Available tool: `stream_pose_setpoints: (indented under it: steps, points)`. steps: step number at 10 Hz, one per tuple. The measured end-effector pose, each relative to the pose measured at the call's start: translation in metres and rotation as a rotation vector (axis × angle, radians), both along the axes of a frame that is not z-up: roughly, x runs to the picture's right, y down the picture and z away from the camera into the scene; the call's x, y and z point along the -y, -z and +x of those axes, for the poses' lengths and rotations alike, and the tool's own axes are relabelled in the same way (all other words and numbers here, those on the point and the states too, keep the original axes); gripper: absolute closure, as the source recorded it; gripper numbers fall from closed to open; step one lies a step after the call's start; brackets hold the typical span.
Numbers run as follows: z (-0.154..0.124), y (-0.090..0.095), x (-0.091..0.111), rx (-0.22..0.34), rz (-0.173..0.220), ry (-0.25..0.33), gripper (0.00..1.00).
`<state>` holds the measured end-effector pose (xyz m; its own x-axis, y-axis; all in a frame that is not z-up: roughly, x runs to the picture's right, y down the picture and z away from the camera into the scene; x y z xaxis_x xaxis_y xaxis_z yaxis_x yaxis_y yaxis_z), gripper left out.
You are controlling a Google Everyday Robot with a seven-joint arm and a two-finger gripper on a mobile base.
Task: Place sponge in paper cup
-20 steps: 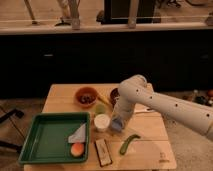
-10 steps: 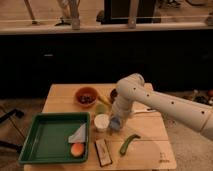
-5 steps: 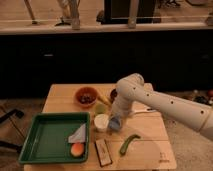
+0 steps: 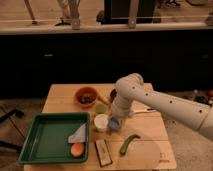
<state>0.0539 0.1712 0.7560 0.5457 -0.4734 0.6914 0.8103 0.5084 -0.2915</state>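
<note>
Sponge (image 4: 115, 122), a small pale blue block, sits at the tip of the gripper (image 4: 113, 125), just right of the paper cup (image 4: 101, 121) and about level with its rim. The gripper points down over the middle of the wooden table (image 4: 150, 132) and, as far as the dim view allows, is clenched on the sponge. The white cup stands upright on the table, just beside the right wall of the green tray (image 4: 45, 145). The white arm (image 4: 165, 102) reaches in from the right, bends at a rounded joint and drops to the gripper.

In the tray's near right corner lie a pale grey folded cloth (image 4: 78, 134) and, nearer, a small orange object (image 4: 76, 149). A flat pale block with a dark rim (image 4: 103, 151) lies on the table near the cup. A long green vegetable (image 4: 129, 142) lies to the right of it. Farther back stands a reddish bowl (image 4: 86, 96), with a yellow-green item (image 4: 101, 108) between it and the cup. A dark cup (image 4: 113, 93) shows partly behind the arm.
</note>
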Motion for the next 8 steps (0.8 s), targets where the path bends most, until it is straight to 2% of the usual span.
stream_pose_setpoints:
  steps: [2, 5, 8]
  points:
    - [-0.009, 0.002, 0.004, 0.022, 0.007, 0.021, 1.0]
    - [-0.027, 0.006, 0.013, 0.06, 0.029, 0.061, 1.0]
    - [-0.044, 0.005, 0.016, 0.117, 0.024, 0.076, 1.0]
